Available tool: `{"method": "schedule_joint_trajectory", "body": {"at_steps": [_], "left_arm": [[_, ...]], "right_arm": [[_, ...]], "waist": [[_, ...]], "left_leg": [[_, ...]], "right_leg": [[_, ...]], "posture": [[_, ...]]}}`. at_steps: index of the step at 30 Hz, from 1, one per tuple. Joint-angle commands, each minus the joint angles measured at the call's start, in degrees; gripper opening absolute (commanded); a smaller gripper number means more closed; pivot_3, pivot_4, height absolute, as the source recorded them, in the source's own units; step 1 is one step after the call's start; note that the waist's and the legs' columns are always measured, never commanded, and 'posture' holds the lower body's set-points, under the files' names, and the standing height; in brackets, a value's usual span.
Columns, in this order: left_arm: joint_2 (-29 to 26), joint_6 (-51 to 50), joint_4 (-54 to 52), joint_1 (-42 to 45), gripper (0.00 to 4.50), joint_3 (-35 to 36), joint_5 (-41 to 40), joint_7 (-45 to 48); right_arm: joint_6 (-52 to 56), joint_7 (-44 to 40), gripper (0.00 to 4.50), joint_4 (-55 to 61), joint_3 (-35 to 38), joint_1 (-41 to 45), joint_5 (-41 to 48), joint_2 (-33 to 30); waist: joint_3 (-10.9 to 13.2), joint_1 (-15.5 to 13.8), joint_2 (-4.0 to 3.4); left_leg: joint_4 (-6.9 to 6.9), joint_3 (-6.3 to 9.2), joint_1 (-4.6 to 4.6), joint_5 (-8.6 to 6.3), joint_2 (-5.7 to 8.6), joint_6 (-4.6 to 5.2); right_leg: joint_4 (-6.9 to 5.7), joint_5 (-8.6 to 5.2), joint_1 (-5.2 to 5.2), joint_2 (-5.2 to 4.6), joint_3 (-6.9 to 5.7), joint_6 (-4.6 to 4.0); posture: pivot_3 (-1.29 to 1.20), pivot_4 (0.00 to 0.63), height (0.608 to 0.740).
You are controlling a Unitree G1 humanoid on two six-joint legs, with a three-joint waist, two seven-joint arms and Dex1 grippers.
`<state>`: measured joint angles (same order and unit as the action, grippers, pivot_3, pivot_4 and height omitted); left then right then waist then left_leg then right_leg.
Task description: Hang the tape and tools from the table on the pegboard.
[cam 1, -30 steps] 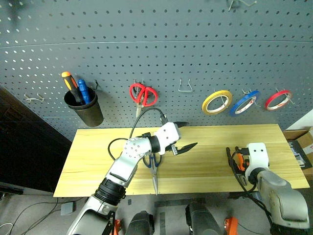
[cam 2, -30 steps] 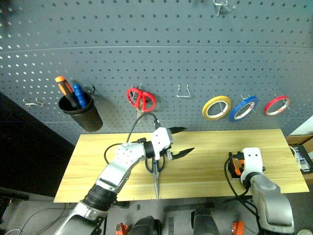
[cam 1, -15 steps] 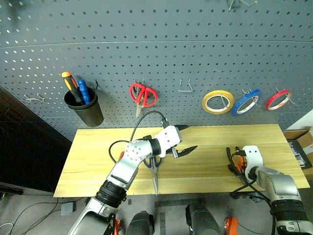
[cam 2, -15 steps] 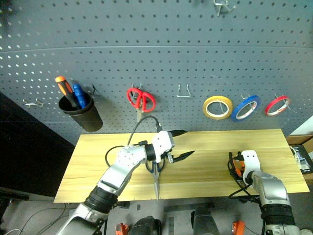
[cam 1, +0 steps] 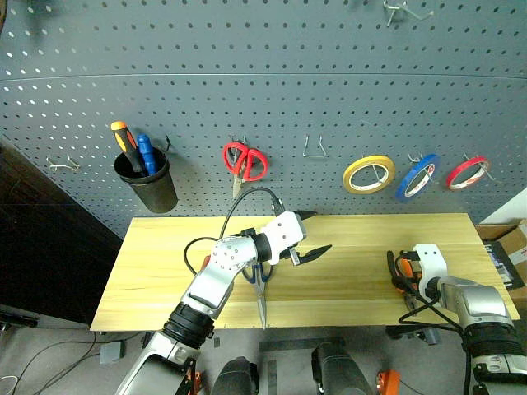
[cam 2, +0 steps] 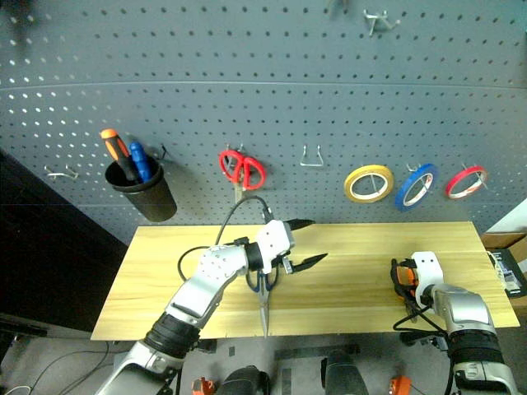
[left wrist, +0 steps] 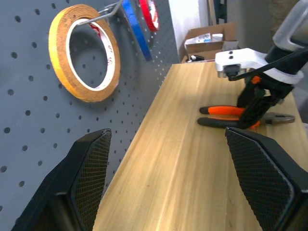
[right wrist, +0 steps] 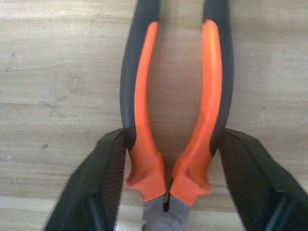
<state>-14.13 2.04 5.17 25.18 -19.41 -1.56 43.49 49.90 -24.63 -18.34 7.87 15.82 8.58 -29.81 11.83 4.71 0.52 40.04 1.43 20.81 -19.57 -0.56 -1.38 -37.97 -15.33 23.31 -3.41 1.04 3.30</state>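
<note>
The orange-and-black pliers (right wrist: 173,120) lie near the right end of the table (cam 1: 354,263). My right gripper (right wrist: 172,138) points down over them, its fingers (right wrist: 113,163) pressed against the outsides of both handles. The pliers (left wrist: 231,111) and that gripper (left wrist: 252,103) also show in the left wrist view. My left gripper (cam 1: 317,232) hangs open and empty over the table's middle, above the blue-handled scissors (cam 1: 261,300), whose handles my arm partly hides. The blue tape (cam 1: 416,175) hangs on a pegboard (cam 1: 247,66) hook.
A yellow roll (cam 1: 368,174) and a red roll (cam 1: 467,171) flank the blue tape. Red scissors (cam 1: 244,160) hang at the middle, beside a bare hook (cam 1: 312,148). A black cup (cam 1: 148,181) holds an orange-handled and a blue-handled screwdriver. A cardboard box (cam 1: 510,239) stands off the right end.
My right gripper has sunk onto the pliers and drawn its fingers in against the handles. The left arm has kept still.
</note>
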Motion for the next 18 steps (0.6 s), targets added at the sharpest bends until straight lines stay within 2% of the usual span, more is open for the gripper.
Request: {"method": "schedule_joint_trajectory", "body": {"at_steps": [1, 5, 8, 13, 18], "left_arm": [[0.07, -0.89, -2.30, -1.61, 4.05, 2.09, -3.42, 0.85], [-1.22, -3.18, -2.20, -5.68, 4.05, 6.87, -4.76, -2.57], [-3.06, -2.79, -4.48, -9.67, 4.05, 8.80, -5.87, -2.17], [-3.41, 0.77, -7.34, -15.19, 4.05, 13.31, -8.24, -4.04], [-1.95, 1.89, -8.75, -16.74, 4.05, 17.90, -9.27, -8.86]], "right_arm": [[-1.28, 2.48, 2.57, 5.82, 1.92, -0.93, 0.44, 0.97], [-0.54, 6.05, 2.55, 21.08, 6.87, -4.30, 4.06, 5.92], [1.44, 8.37, 2.54, 34.90, 7.40, -8.12, 5.82, 9.46], [-1.80, 12.75, 2.51, 55.94, -2.59, -14.79, 3.30, 14.56], [-9.28, 16.56, 2.51, 64.00, -16.50, -13.59, -3.66, 16.44]], "waist": [[-0.02, -0.01, -0.03], [-0.15, 0.24, -0.26], [-0.28, 0.13, -0.48], [-0.39, -0.56, -0.45], [-0.43, -1.32, -0.40]], "left_leg": [[0.00, 0.00, 0.00, 0.00, -0.01, 0.00], [-0.05, -0.04, 0.01, 0.01, -0.11, -0.01], [-0.06, -0.03, 0.05, 0.00, -0.13, -0.01], [-0.06, 0.04, 0.09, -0.01, -0.10, 0.01], [-0.04, 0.05, 0.06, -0.04, -0.03, 0.07]], "right_leg": [[0.00, 0.00, 0.00, 0.00, 0.00, 0.00], [-0.03, 0.00, 0.10, 0.00, 0.08, 0.00], [-0.09, 0.00, 0.18, 0.01, 0.09, 0.00], [-0.07, 0.00, 0.18, -0.03, 0.03, 0.00], [-0.08, 0.00, 0.17, -0.04, 0.01, 0.00]], "posture": [[-0.11, 0.165, 0.740], [-0.10, 0.164, 0.740], [-0.09, 0.163, 0.740], [-0.08, 0.162, 0.740], [-0.07, 0.164, 0.740]]}}
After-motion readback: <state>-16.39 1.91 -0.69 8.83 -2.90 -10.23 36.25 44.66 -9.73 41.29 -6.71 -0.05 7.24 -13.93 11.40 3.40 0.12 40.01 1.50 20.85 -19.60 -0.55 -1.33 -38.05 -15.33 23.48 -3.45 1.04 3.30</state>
